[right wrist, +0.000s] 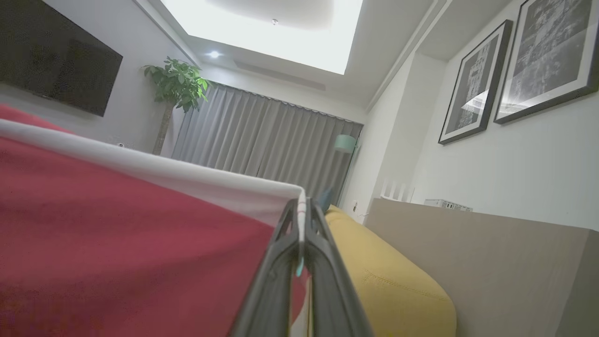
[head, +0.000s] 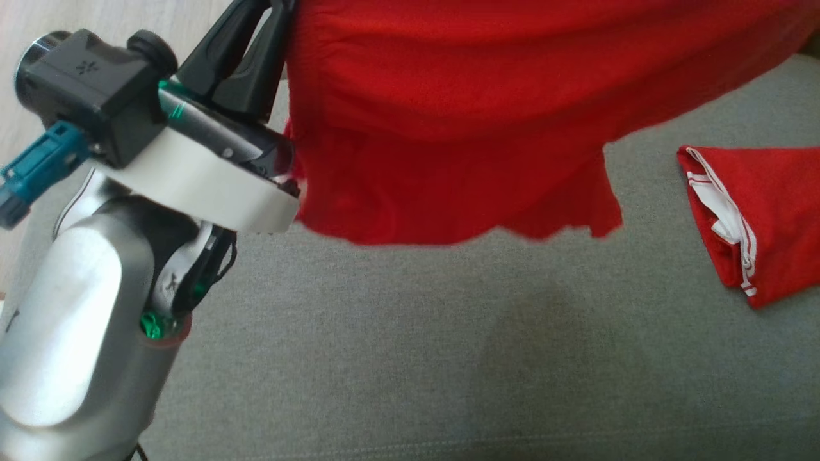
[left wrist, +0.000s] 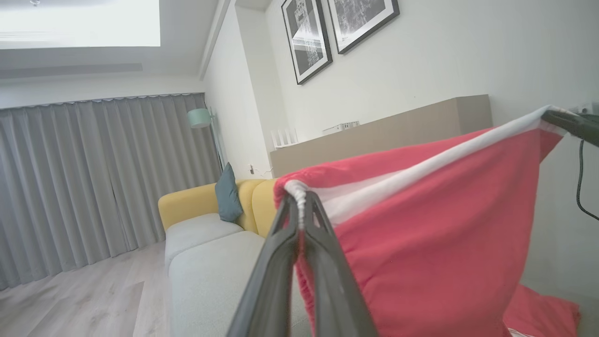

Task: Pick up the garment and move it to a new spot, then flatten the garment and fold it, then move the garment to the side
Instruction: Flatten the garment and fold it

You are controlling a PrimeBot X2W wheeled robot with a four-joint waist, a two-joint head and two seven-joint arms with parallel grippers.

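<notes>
left hand (head: 269, 25): pinching red garment (head: 480, 96) edge | red garment: hangs over grey cushion (head: 410, 358) | folded red cloth (head: 762, 218): on cushion, right

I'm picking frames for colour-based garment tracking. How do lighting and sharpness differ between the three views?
Head view: hanging garment saturated red, its lower hem smeared, a faint shadow on the grey cushion below. Left wrist view: ceiling panel blown out, garment washed to pinkish. Right wrist view: ceiling light glaring, garment dull dark red in shade.

garment (head: 448, 115) above sofa seat (head: 384, 352), folded cloth (head: 762, 218) on seat, R side
</notes>
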